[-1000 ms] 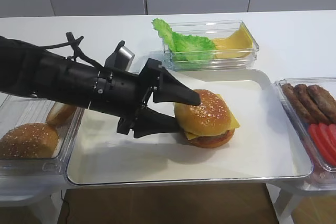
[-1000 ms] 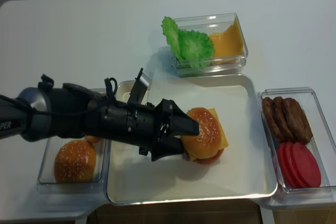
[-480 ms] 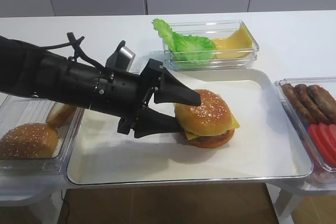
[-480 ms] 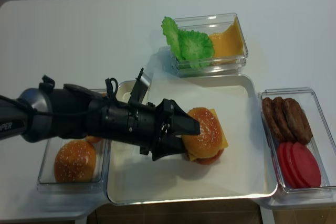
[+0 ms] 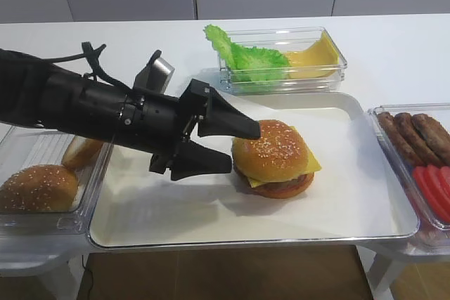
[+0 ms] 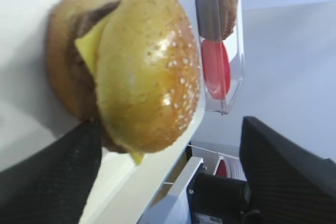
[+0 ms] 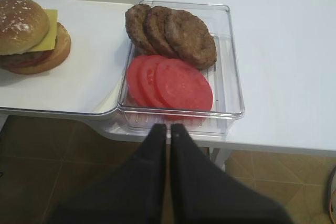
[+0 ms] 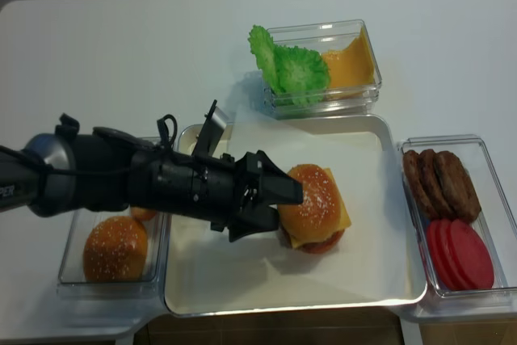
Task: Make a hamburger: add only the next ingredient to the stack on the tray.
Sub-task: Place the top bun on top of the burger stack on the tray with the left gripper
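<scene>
Exterior high: we note the left end effector (image 5: 228, 147) spread wide beside the hamburger (image 5: 274, 159) on the tray (image 5: 211, 223); the right end effector (image 7: 168, 127) is pinched closed.

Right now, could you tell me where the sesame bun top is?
In the exterior high view the sesame bun top sits on the cheese slice of the stack, mid-tray, just right of the open left gripper.

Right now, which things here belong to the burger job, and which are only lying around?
Job: seeded bun top on the stack; tray; open left gripper.

Lying around: lettuce, cheese slices, patties, tomato slices, spare buns, shut right gripper.
</scene>
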`<state>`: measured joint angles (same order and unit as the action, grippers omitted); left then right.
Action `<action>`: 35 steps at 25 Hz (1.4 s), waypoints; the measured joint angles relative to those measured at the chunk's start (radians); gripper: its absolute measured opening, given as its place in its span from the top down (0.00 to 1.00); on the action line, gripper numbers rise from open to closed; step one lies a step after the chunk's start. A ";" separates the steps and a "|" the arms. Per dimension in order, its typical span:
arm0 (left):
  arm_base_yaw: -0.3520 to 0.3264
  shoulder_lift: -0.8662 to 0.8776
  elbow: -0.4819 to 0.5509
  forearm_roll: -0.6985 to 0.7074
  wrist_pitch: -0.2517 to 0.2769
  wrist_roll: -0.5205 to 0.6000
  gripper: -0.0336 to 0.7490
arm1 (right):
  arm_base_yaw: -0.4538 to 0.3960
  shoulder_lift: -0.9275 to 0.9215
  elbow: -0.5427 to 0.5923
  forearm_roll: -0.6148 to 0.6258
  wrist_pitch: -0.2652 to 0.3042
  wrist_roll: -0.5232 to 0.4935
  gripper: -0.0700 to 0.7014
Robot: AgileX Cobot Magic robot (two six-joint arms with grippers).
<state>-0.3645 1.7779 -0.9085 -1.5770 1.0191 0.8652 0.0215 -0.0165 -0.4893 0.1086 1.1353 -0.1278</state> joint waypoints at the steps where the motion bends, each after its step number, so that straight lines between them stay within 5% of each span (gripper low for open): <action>1: 0.007 0.000 0.000 0.012 0.000 -0.002 0.18 | 0.000 0.000 0.000 0.000 0.000 0.000 0.87; 30: -0.003 0.000 0.000 -0.052 0.018 -0.005 0.18 | 0.000 0.000 0.000 0.000 0.000 -0.002 0.87; 35: 0.045 0.000 0.000 -0.045 0.044 -0.001 0.18 | 0.000 0.000 0.000 0.000 0.000 -0.002 0.87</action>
<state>-0.3194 1.7779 -0.9085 -1.6222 1.0626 0.8647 0.0215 -0.0165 -0.4893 0.1086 1.1353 -0.1297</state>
